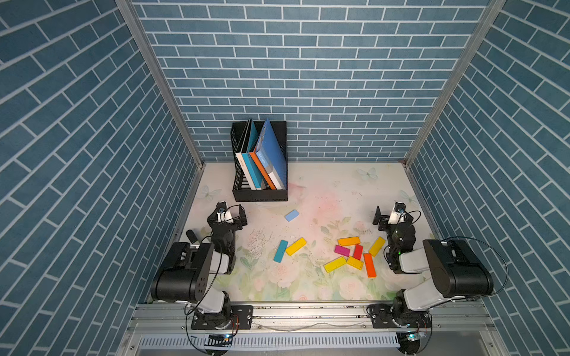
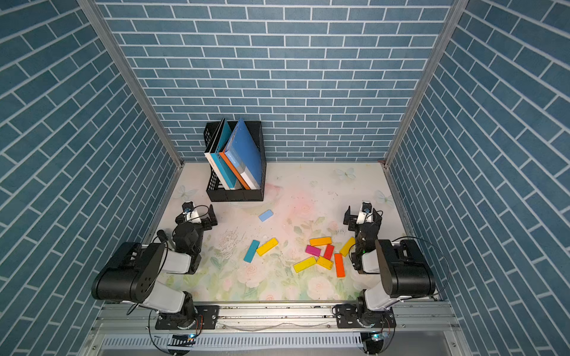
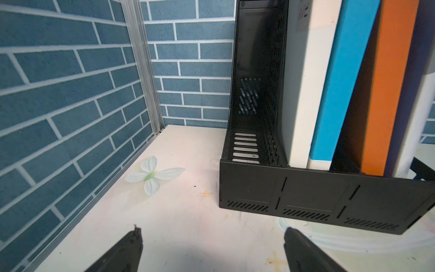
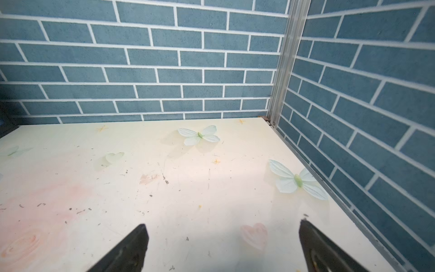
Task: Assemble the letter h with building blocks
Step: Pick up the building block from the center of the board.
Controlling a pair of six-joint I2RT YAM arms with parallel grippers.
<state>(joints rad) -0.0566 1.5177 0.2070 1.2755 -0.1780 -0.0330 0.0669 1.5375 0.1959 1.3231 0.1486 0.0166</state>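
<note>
Ten building blocks (image 1: 296, 246) lie loose on the bench (image 1: 339, 197) in both top views only; wrist views show both jaws released, empty

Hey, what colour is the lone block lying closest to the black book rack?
Light blue; the block shows best in a top view.

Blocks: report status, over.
Left gripper open, right gripper open, both empty. Blocks scattered flat, no h begun. Rack at the back, apart from them.
</note>
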